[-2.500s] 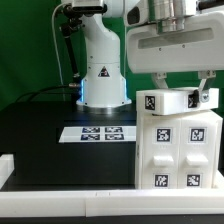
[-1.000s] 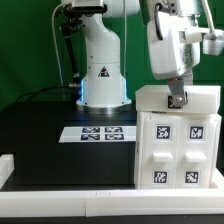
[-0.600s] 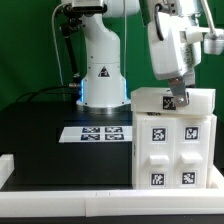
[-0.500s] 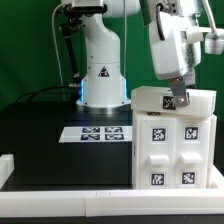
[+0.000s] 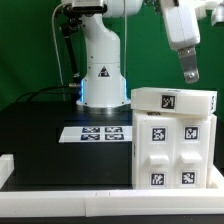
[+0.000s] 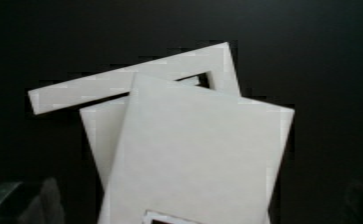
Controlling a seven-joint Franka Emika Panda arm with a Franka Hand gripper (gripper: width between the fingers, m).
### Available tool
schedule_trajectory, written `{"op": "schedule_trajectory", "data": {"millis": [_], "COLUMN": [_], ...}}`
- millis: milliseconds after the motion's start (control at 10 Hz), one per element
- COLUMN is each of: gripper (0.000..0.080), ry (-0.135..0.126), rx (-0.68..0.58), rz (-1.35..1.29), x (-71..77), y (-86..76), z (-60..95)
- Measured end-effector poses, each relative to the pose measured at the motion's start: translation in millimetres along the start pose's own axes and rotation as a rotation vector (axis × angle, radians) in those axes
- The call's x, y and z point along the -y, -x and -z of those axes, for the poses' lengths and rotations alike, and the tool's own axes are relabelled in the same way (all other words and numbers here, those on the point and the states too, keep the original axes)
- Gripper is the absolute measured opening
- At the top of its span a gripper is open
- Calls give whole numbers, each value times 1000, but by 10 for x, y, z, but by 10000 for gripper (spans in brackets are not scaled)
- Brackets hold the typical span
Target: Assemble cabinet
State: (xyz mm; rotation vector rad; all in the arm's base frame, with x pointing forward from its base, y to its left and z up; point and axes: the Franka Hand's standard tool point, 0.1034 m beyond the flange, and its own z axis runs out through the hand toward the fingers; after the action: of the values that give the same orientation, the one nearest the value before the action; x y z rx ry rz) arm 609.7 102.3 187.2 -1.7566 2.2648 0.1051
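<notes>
The cabinet [image 5: 175, 145] is a large white box at the exterior view's right, with tagged drawer blocks on its front. A flat white top panel [image 5: 172, 99] with marker tags lies on top of it, slightly askew. My gripper [image 5: 190, 75] hangs in the air above the cabinet's right end, clear of the panel and holding nothing. Its fingers look parted. In the wrist view the top panel [image 6: 196, 150] fills the middle, seen from above, with the cabinet body's edge [image 6: 133, 82] beyond it. One fingertip [image 6: 36, 200] shows faintly beside the panel.
The marker board [image 5: 100, 133] lies on the black table, to the left of the cabinet in the exterior view. The robot's white base [image 5: 100, 70] stands behind it. A white raised rim [image 5: 60, 195] runs along the table's front and left edges.
My gripper was down at the top panel on the cabinet. It has let go and risen up and to the right. The panel stays on the cabinet.
</notes>
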Motion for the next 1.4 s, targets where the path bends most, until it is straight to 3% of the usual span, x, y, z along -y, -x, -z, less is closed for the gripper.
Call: {"op": "schedule_trajectory", "data": {"millis": [300,400,500,600,900,1300,1400], "gripper": [797,797,797,797,797,797,797], "ry": [8,62,63,80,89,100,121], "rx": [-5,-40,-42,-53,-42,-33,-49], "rz": [80,345,421,585,956,1299,1460], "x": [-18,-58,-34,-39,-6,-9,-31], "y": [-3,2,49,76,145,120,85], "z": [-31,-18,2,20,67,57,31]}}
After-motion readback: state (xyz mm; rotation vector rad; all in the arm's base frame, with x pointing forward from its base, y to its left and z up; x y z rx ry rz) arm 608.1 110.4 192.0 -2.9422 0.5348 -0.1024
